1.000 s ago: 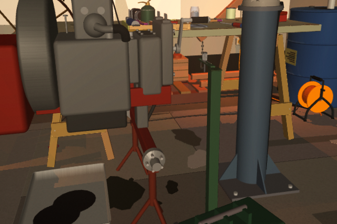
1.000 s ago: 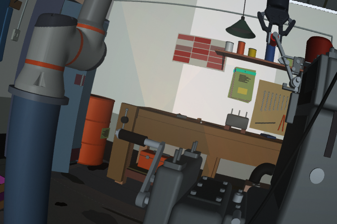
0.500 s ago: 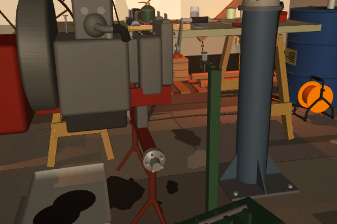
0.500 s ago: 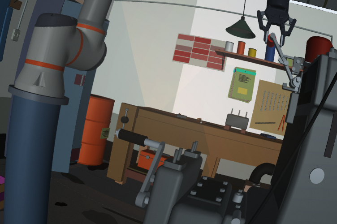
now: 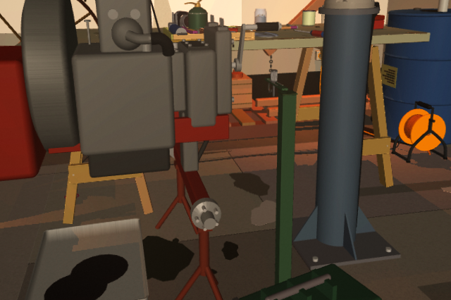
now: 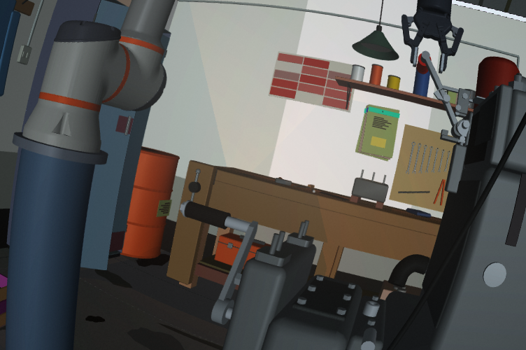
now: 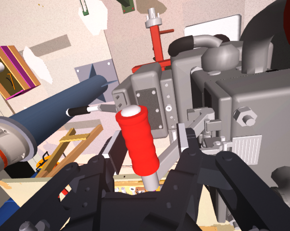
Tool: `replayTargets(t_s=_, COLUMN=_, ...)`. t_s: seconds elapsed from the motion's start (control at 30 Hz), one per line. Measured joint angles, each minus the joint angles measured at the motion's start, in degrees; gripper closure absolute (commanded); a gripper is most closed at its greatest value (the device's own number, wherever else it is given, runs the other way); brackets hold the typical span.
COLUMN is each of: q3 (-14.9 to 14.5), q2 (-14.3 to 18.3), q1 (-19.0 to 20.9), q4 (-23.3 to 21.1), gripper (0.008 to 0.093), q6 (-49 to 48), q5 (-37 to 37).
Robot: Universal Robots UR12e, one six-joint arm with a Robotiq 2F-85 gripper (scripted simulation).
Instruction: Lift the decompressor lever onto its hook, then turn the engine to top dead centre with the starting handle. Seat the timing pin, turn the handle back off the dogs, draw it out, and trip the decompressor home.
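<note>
My gripper is open and holds nothing, high above the grey engine, with its fingers on either side of the red grip of the decompressor lever. The lever's grey arm slopes up and away from its pivot on the top of the engine. The starting handle sits in the engine's end, its crank arm pointing up and its black grip sticking out sideways. The timing pin is not something I can pick out.
A green crate lies on the floor by the arm's blue pedestal. A green post stands in front of the pedestal. A metal drip tray lies beside the engine's red stand, and a workbench stands behind.
</note>
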Motion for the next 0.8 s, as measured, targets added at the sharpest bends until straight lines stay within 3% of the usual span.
replayTargets(t_s=0.5, q3=-4.3, q2=-1.6, q1=0.0, q4=5.7, gripper=0.0434, q6=0.0, q5=0.0)
replayTargets(t_s=0.8, q3=-4.5, q2=-1.6, q1=0.0, q4=6.1, gripper=0.0434, q6=0.0, q5=0.0)
